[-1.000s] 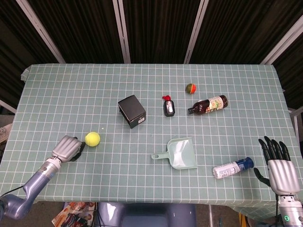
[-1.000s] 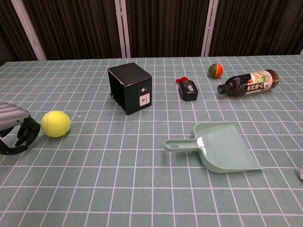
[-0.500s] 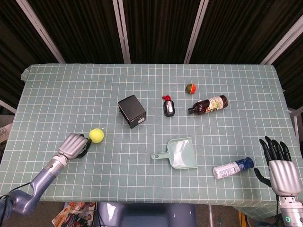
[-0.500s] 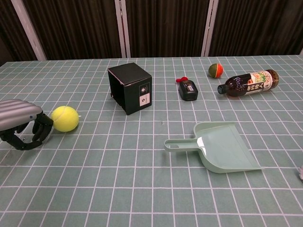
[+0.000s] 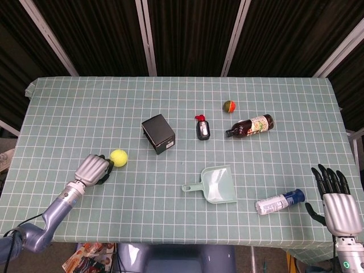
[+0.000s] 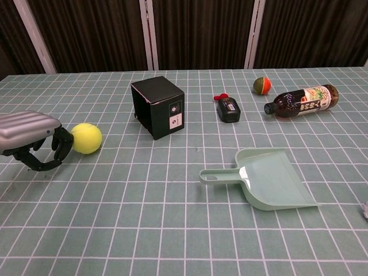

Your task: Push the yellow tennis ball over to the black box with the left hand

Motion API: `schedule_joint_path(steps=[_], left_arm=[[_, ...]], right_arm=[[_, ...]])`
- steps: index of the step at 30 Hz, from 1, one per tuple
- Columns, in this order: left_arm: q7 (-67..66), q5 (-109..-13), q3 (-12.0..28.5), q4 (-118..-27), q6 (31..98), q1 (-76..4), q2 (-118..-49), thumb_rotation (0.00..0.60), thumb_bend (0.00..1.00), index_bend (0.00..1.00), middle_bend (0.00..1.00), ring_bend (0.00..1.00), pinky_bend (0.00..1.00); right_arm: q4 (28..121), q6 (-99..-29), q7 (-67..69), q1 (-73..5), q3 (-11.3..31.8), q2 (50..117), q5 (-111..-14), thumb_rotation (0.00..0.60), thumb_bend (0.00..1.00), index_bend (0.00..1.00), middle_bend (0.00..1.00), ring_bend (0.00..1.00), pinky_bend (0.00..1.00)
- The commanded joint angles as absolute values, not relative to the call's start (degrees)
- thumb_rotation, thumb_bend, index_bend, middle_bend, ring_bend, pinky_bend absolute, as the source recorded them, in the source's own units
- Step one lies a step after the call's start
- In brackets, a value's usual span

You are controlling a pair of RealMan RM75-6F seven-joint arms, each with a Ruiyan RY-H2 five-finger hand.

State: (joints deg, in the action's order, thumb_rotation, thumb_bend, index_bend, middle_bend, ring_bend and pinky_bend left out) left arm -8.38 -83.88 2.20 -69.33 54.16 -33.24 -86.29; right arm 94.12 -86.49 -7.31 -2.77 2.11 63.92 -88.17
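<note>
At the near edge of the checked tabletop (image 5: 68,108), at about 4 o'clock, the right robot hand (image 5: 336,199) rests released, dark fingers spread and holding nothing. Just to its 9 o'clock lies one white spray can (image 5: 279,201) with a blue cap, on its side; its print is too small to read. Near 8 o'clock the left robot hand (image 6: 31,138) sits with fingers curled in, clenched on nothing, its dark fingertips (image 6: 62,144) touching the one yellow tennis ball (image 6: 86,138). The ball lies to the 8 o'clock of the single black box (image 6: 158,107), near it but apart. The box shows a small white label with a round mark, not legible. At the middle lies one pale green dustpan (image 6: 267,178), handle pointing to 9 o'clock. Farther back stands one small black bottle (image 6: 228,108) with a red cap, lying flat. At its 3 o'clock lies one dark sauce bottle (image 6: 302,101) on its side, with a colourful label whose writing cannot be read. Farthest, one small ball (image 6: 261,85), half red and half green.
</note>
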Motion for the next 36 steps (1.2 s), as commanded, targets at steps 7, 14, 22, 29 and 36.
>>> schedule_joint_path(steps=[7, 14, 22, 29, 36], left_arm=[[-9.7, -80.68, 3.69, -69.13, 51.33, -35.11, -86.57, 0.6, 0.38, 0.56, 0.54, 0.41, 0.56], [-8.96, -78.86, 4.57, -66.45, 49.08, -36.87, -88.66, 0.6, 0.38, 0.56, 0.54, 0.41, 0.56], [-6.79, -77.49, 5.28, -62.66, 46.47, -38.9, -91.31, 0.6, 0.38, 0.56, 0.54, 0.41, 0.56], [-4.85, -78.95, 4.99, -61.28, 47.14, -39.86, -92.21, 0.6, 0.38, 0.56, 0.54, 0.41, 0.56], [-4.24, -79.35, 5.49, -60.66, 48.07, -40.72, -92.44, 0.6, 0.38, 0.56, 0.54, 0.41, 0.55]], right_arm=[[94.17, -86.79, -7.32, -2.62, 2.14, 63.86, -88.34, 0.6, 0.31, 0.0, 0.0, 0.0, 0.0], [94.26, -87.16, -6.96, -2.45, 2.23, 63.66, -88.42, 0.6, 0.31, 0.0, 0.0, 0.0, 0.0], [94.14, -87.46, -6.27, -2.25, 2.32, 63.34, -88.45, 0.6, 0.31, 0.0, 0.0, 0.0, 0.0], [93.97, -87.55, -6.0, -2.1, 2.54, 63.18, -87.97, 0.6, 0.31, 0.0, 0.0, 0.0, 0.0], [94.12, -87.93, -6.29, -1.81, 2.53, 63.16, -87.97, 0.6, 0.31, 0.0, 0.0, 0.0, 0.0]])
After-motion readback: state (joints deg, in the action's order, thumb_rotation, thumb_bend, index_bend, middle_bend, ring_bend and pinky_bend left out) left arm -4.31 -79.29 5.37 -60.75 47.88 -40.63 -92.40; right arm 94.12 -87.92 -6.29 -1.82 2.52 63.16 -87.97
